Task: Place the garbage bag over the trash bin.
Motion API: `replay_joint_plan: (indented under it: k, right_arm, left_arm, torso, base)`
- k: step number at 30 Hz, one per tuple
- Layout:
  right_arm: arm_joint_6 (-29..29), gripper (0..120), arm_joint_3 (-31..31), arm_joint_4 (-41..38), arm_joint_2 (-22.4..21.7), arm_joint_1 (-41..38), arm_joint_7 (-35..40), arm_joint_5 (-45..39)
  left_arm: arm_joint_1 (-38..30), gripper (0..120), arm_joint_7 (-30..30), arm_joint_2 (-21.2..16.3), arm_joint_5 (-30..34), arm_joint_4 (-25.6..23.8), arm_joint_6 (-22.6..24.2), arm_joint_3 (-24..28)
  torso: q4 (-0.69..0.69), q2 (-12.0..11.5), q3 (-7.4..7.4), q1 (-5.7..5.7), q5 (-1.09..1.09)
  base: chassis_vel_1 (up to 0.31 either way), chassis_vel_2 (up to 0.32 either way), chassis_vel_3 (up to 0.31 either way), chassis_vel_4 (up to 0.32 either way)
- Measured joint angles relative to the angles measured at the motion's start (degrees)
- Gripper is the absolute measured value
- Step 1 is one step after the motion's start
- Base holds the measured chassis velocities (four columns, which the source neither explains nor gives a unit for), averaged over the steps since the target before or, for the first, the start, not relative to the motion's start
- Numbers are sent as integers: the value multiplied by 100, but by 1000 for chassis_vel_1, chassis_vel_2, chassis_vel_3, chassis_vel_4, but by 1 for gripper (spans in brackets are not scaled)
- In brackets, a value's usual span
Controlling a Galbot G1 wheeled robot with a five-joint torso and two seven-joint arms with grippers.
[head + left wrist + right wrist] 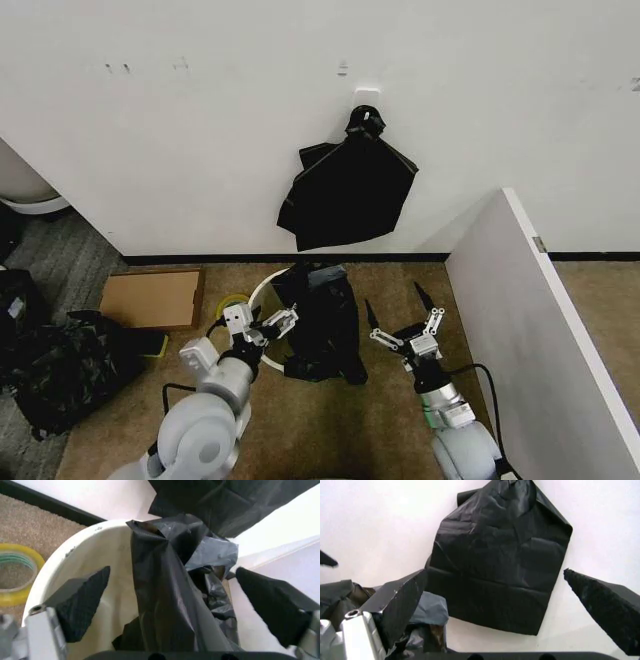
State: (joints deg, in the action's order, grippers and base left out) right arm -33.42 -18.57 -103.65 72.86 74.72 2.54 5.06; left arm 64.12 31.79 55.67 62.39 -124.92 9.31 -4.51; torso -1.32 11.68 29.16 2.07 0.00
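Note:
The cream-white trash bin stands on the carpet by the wall, mostly covered by the crinkly black garbage bag, which is draped over its right side and hangs into it. The left wrist view shows the bin's inner wall with the garbage bag lying across the rim. My left gripper is open at the bin's near rim, with its jaws on either side of the bag. Just right of the bag, my right gripper is open and holds nothing. The bag's edge lies beside its finger.
A black bundle knotted at its top hangs from a wall hook above the bin. A yellow tape roll, a cardboard box and a crumpled black plastic bag lie to the left. A grey partition closes the right side.

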Motion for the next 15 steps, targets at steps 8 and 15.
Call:
replay_joint_plan:
  k: [8,15]
  right_arm:
    - [22,100,65,-53,-103,-22,-25,-4]
    - [39,100,246,-18,-468,-83,-76,-246]
  left_arm:
    - [-127,72,243,4,275,99,220,19]
    - [58,47,252,17,301,-28,223,1]
  torso:
    - [0,0,0,0,0]
    - [0,0,0,0,1]
  base:
    - [0,0,0,0]
    - [0,0,0,0]
